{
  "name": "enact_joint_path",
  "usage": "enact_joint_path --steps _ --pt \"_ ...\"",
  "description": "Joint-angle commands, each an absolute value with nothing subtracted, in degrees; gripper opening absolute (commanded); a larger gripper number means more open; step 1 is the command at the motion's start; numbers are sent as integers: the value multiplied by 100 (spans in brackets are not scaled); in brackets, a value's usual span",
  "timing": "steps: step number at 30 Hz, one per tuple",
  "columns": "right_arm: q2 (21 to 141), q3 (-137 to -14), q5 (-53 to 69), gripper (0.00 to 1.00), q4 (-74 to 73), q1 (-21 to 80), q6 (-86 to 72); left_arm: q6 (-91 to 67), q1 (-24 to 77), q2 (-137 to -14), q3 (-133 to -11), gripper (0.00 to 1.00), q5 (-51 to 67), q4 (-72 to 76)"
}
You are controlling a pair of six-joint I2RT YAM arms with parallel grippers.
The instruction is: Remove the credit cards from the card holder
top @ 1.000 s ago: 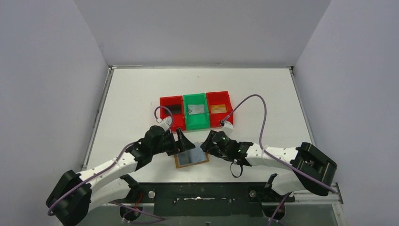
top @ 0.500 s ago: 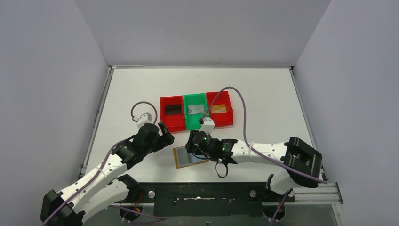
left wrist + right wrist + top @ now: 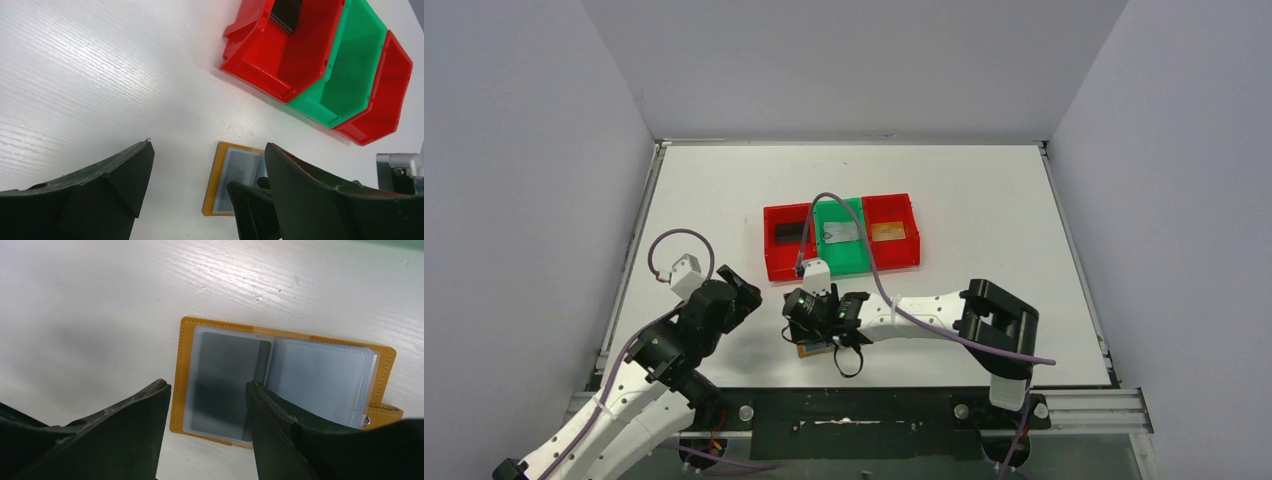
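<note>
While the card holder [image 3: 320, 385] lies open on the table [image 3: 984, 190] near the front edge, the right gripper [image 3: 207, 390] hangs over its left half, jaws spread and pinching nothing. A dark card [image 3: 225, 380] shows through the left sleeve. Off to the left, the left gripper [image 3: 210, 150] has its jaws wide apart and empty. Behind, the black card [image 3: 790, 232] sits in the left red bin [image 3: 776, 266], the silver-grey card [image 3: 841, 233] in the green bin [image 3: 843, 264], and the orange-brown card [image 3: 888, 232] in the right red bin [image 3: 896, 260].
</note>
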State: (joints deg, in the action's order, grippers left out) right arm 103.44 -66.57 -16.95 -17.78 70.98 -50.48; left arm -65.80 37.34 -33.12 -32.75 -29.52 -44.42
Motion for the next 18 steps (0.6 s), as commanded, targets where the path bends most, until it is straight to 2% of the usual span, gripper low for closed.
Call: enact_joint_path --steps 1,12,18 --pt "10634 -7230 -2217 58 -2532 7193 -4901 -6767 3705 -3102 -3379 82 -3277 -4605" --pt "11176 -7600 -2256 58 -3117 7207 -4965 -6741 3705 -3067 -3336 82 -3173 -4545" --pt "11299 -7667 -2340 48 -3310 7208 -5126 -6656 3703 -3101 -3310 82 -3048 -4420"
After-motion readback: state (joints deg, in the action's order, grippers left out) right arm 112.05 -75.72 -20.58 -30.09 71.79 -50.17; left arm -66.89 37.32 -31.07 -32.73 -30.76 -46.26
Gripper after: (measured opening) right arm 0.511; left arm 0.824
